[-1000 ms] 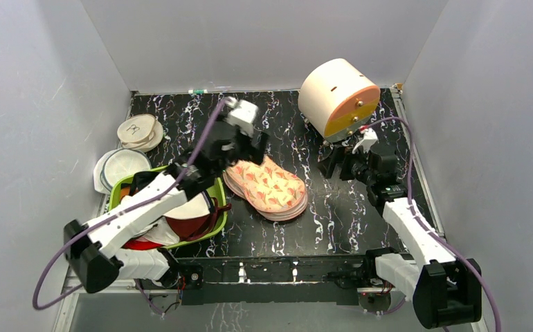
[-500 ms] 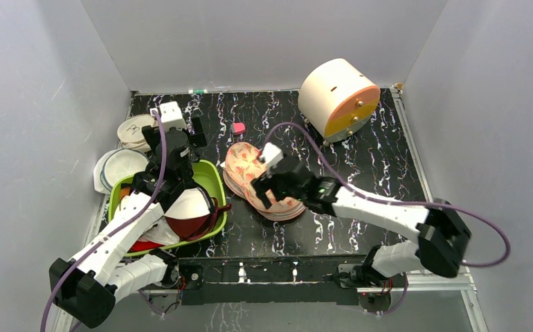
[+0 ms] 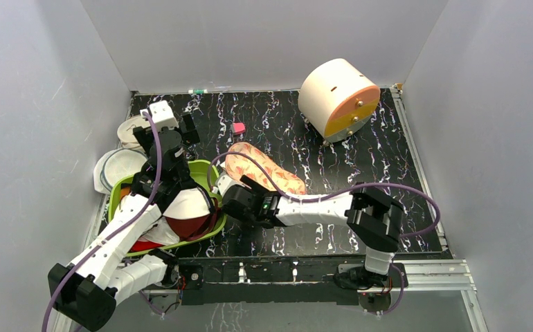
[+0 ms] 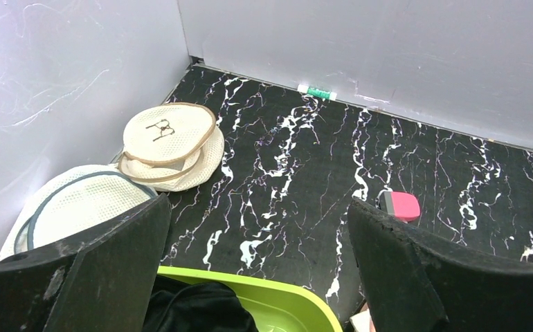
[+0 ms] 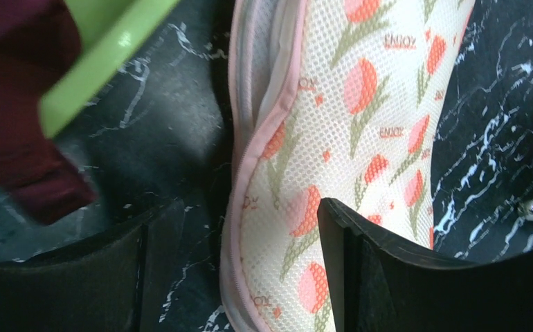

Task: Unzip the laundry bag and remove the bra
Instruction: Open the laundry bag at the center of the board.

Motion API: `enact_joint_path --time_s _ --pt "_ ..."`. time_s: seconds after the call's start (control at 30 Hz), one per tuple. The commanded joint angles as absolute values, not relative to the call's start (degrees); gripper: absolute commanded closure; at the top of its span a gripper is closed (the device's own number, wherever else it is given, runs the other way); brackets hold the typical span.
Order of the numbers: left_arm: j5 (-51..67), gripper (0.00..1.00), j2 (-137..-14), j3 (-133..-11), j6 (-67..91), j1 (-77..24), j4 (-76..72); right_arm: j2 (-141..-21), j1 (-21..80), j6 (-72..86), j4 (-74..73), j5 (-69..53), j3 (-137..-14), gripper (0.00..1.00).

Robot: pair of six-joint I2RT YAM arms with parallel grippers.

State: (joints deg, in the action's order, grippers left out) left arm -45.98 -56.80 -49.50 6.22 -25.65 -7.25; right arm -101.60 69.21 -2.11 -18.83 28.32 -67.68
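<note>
Between the parted jaws of the right end effector (image 5: 250, 207) runs the pink zipper edge (image 5: 267, 131) of the laundry bag (image 5: 360, 124), flat on the counter (image 4: 298, 159); lined up to hunt the pull, I'd say; the pull itself I can't spot; bra's unseen, presumably inside; left end effector (image 4: 257, 207) hangs wide open, empty, above the green basin (image 4: 277, 294), out of the way.

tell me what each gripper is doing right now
left gripper: open, holding nothing
right gripper: open, straddling the pink zipper edge of the laundry bag, not gripping it
</note>
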Motion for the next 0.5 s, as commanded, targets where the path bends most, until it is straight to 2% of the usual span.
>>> enact_joint_path --time_s 0.0,0.1,0.23,0.37,0.47 --pt "-45.7 0.02 -55.6 -49.7 7.2 -25.4 -8.1 -103.3 69.0 -2.6 -17.9 35.1 -70.4 0.31" --pt "-45.6 0.02 -55.6 -49.6 7.3 -25.4 -8.0 -105.3 69.0 -2.4 -16.9 36.8 -70.3 0.38" --pt "-45.0 0.02 -55.4 -49.6 7.5 -25.4 -7.8 -106.9 69.0 -1.2 -16.3 38.3 -70.8 0.62" --pt "-44.9 0.02 -55.5 -49.6 7.6 -25.4 -7.8 -106.5 69.0 -0.5 -16.0 37.5 -71.3 0.63" --pt "-44.4 0.02 -55.6 -49.6 7.8 -25.4 -7.7 -105.2 68.8 -0.1 -15.2 37.0 -70.5 0.73"
